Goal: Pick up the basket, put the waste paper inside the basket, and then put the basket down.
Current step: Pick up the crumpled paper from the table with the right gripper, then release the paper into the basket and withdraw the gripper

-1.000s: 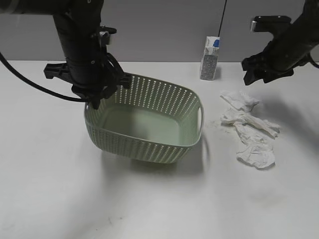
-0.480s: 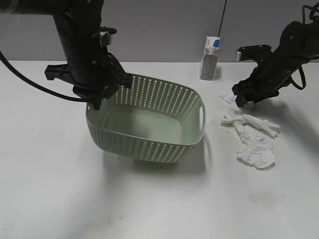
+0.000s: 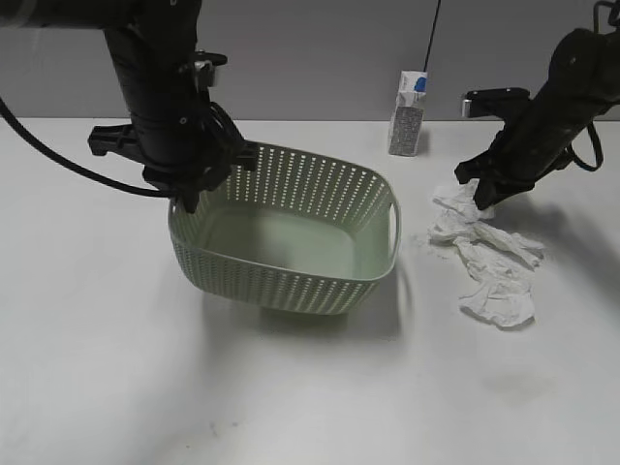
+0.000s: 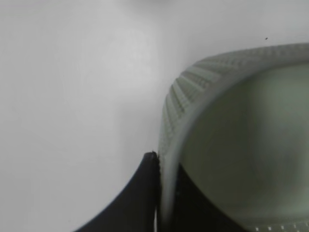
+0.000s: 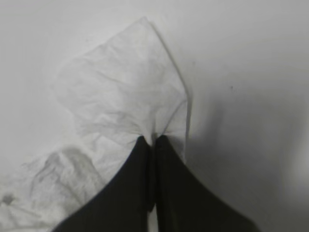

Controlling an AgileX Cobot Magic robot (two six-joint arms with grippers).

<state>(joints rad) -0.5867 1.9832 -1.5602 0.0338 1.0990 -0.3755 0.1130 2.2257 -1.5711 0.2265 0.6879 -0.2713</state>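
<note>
The right gripper [image 5: 152, 140] pinches the waste paper [image 5: 120, 96] — the basket [image 3: 291, 242], clamped by the left gripper [image 4: 161, 164], hangs to its left.

Tilted basket [image 3: 291, 242]; crumpled waste paper [image 3: 489, 262]

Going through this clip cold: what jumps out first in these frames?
The sage-green basket, left of centre, tilted and clamped at its rim by the left gripper. To the right, the right gripper is pinched shut on one waste paper wad, with more wads on the white table in front of it.
</note>
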